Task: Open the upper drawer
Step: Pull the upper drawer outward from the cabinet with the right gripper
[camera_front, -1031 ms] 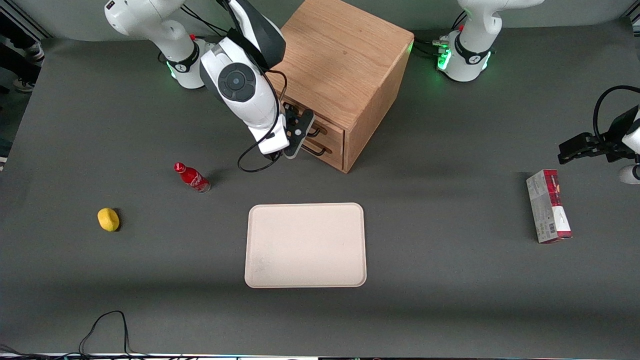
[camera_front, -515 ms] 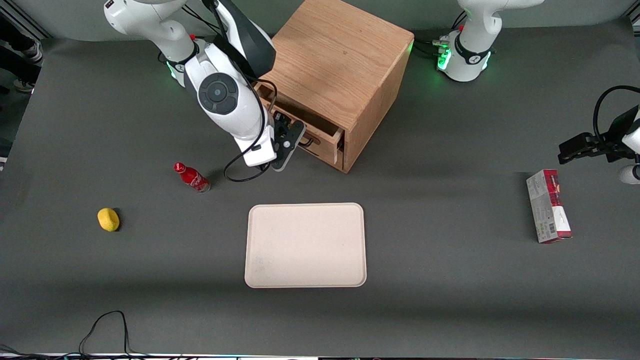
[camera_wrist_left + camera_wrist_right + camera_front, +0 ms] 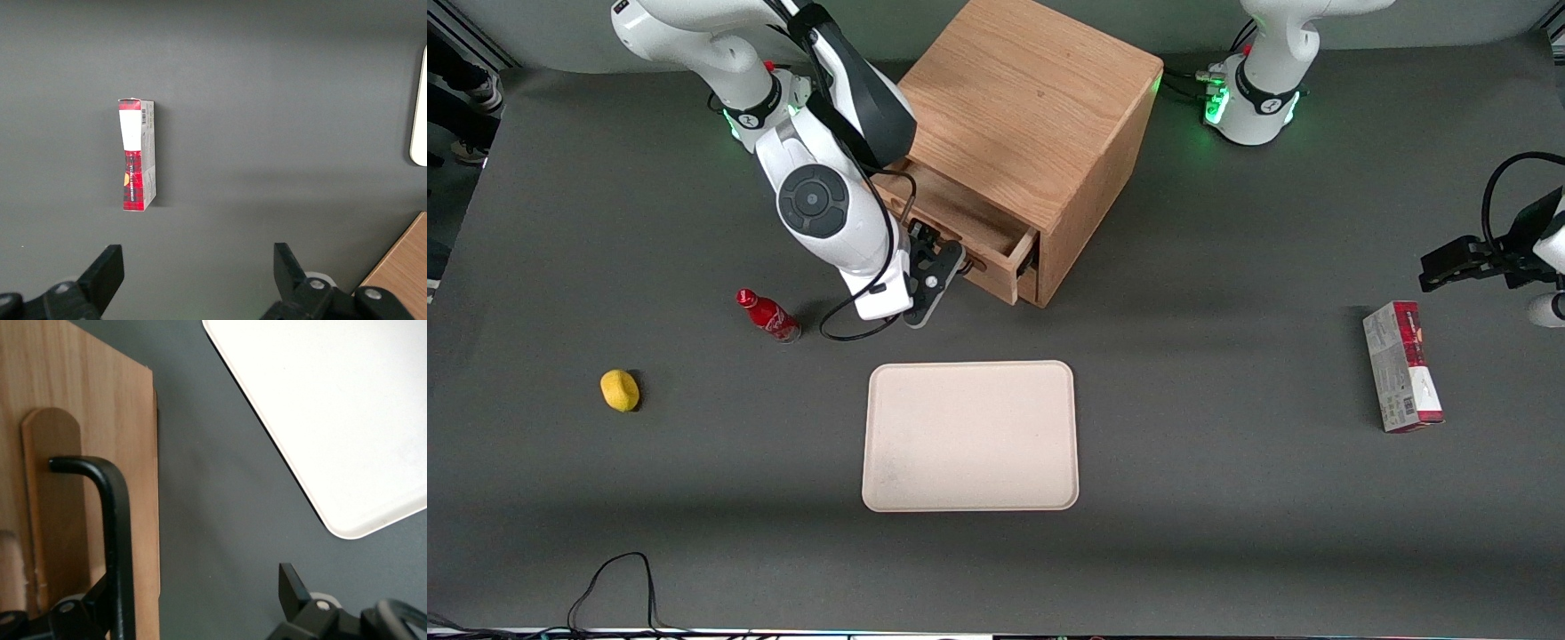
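The wooden cube cabinet [image 3: 1032, 107] stands at the back of the table. Its upper drawer [image 3: 960, 218] is pulled well out toward the front camera, and its open top shows. My right gripper [image 3: 935, 283] is in front of the drawer face, at the dark bar handle. In the right wrist view the handle [image 3: 115, 533] runs down the light-oak drawer front [image 3: 73, 420] and passes right beside one finger. The gripper [image 3: 197, 603] is open, its fingers [image 3: 288, 585] wide apart, with the handle, the edge of the drawer front and grey table between them. The lower drawer is hidden under the upper one.
A cream tray [image 3: 969, 436] lies nearer to the front camera than the cabinet and shows in the right wrist view [image 3: 333, 407]. A red bottle [image 3: 767, 316] and a yellow lemon [image 3: 619, 389] lie toward the working arm's end. A red-and-grey box [image 3: 1400, 364] lies toward the parked arm's end.
The upper drawer has slid out of the cabinet from nearly shut to well open. My gripper has moved with its handle toward the front camera.
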Robot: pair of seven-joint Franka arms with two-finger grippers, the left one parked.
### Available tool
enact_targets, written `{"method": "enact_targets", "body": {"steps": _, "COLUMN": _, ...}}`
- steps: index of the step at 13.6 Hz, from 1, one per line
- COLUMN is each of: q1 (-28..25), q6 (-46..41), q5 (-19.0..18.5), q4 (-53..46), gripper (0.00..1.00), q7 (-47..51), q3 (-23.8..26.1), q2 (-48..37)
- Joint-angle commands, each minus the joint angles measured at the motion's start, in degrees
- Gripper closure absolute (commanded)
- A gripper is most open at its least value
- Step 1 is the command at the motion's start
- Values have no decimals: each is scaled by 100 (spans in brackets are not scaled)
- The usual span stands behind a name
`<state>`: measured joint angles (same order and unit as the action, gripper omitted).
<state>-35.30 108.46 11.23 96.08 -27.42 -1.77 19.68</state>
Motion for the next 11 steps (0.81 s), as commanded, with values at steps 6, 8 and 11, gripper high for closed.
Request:
{"method": "enact_targets", "body": {"steps": 6, "q1": 295, "q6": -782, "q5": -243, "q4": -1101, "gripper": 0, "q7": -114, "q3": -8, "q2": 563}}
{"method": "enact_targets", "body": {"steps": 8, "q1": 313, "q6": -774, "q5": -314, "q4": -1127, "gripper": 0, "q7": -132, "q3": -8, "q2": 642}}
{"method": "enact_targets", "body": {"steps": 11, "q1": 348, "q6": -774, "q5": -384, "q4": -1153, "gripper": 0, "q7": -141, "q3": -8, "q2": 686}}
